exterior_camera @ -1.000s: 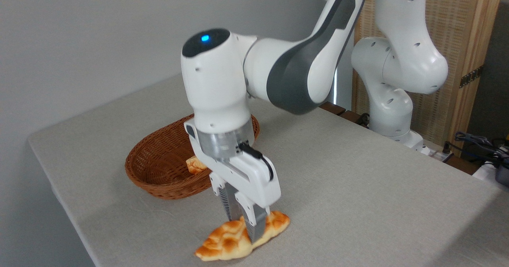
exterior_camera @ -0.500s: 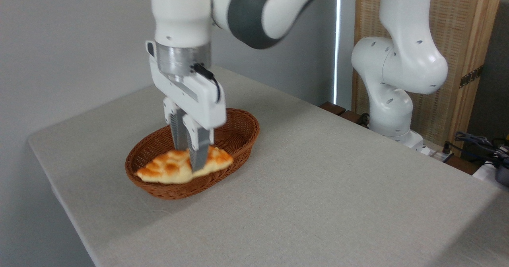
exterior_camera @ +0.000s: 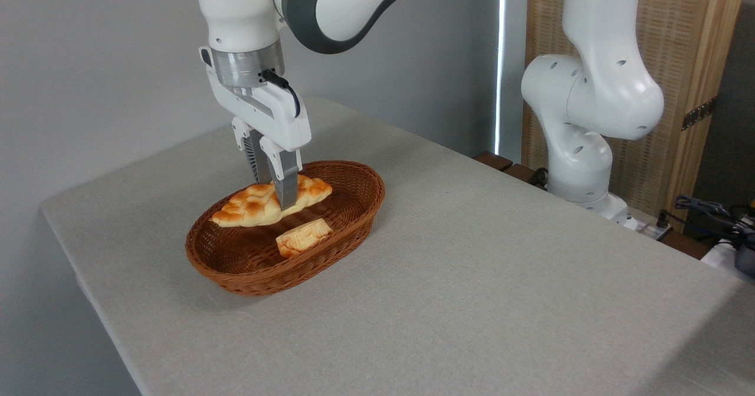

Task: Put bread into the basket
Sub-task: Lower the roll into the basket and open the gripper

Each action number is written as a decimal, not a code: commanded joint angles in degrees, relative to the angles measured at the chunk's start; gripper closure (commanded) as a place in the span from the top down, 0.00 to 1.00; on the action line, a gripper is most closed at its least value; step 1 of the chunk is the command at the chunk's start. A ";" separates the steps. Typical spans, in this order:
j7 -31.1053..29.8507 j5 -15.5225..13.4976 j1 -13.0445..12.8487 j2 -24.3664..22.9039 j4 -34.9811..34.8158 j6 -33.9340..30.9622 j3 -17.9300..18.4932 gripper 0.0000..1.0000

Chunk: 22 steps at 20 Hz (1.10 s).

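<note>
Bread (exterior_camera: 259, 205) clamped in tool (exterior_camera: 276, 195), held over basket (exterior_camera: 354, 174) (smaller pale piece (exterior_camera: 303, 237) inside) near table (exterior_camera: 472, 278) left corner.

One basket (exterior_camera: 354, 204), one plaited bread (exterior_camera: 248, 207), one small bread piece (exterior_camera: 304, 238), one table (exterior_camera: 472, 278).

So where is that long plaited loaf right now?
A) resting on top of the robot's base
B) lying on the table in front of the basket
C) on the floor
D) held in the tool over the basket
D: the tool is shut on the plaited loaf, holding it above the basket, behind the small pale bread piece lying inside.
</note>
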 commanded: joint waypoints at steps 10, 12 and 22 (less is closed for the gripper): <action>-0.39 -0.15 0.19 0.11 0.32 -1.08 -0.68 1.00; -0.30 -0.15 0.27 0.03 0.50 -1.08 -0.50 1.00; 6.71 -0.15 0.80 -2.78 4.63 -0.99 9.86 1.00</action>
